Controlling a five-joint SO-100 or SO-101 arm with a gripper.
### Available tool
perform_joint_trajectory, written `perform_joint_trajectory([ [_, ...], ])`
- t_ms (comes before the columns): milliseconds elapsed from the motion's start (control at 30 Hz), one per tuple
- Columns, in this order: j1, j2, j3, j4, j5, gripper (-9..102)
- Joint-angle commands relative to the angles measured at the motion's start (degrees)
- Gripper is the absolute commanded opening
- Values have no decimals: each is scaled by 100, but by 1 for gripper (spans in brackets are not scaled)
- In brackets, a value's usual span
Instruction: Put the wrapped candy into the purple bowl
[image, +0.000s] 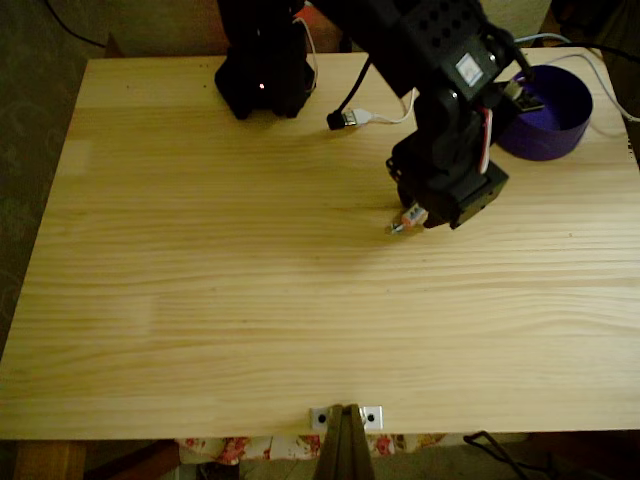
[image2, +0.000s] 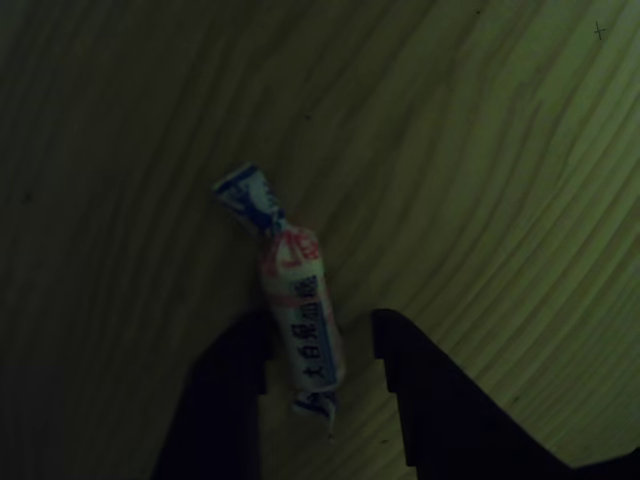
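Observation:
The wrapped candy (image: 404, 222) lies on the wooden table, pale pink-orange with twisted bluish ends. My gripper (image: 416, 214) is lowered right over it. In the other view, the candy (image2: 298, 300) sits lengthwise between the two dark fingers of my gripper (image2: 318, 325). The left finger (image2: 225, 380) touches its side and the right finger (image2: 420, 380) stands a small gap away, so the gripper is open around it. The purple bowl (image: 548, 138) stands at the table's far right in the fixed view, behind and to the right of the gripper, partly hidden by the arm.
The arm's black base (image: 262, 72) stands at the table's far edge. A black plug on a white cable (image: 345, 119) lies between the base and the arm. A small metal bracket (image: 345, 417) sits at the front edge. Bare wood spreads left and front.

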Motion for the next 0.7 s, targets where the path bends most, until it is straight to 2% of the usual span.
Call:
perform_joint_trajectory([
  [0,-9,18,-53,-167,18,13],
  [300,-62,79,18,-167,105,6],
  [467,-53,229,79,-132,220,5],
  [667,18,580,-158,-185,1011,5],
])
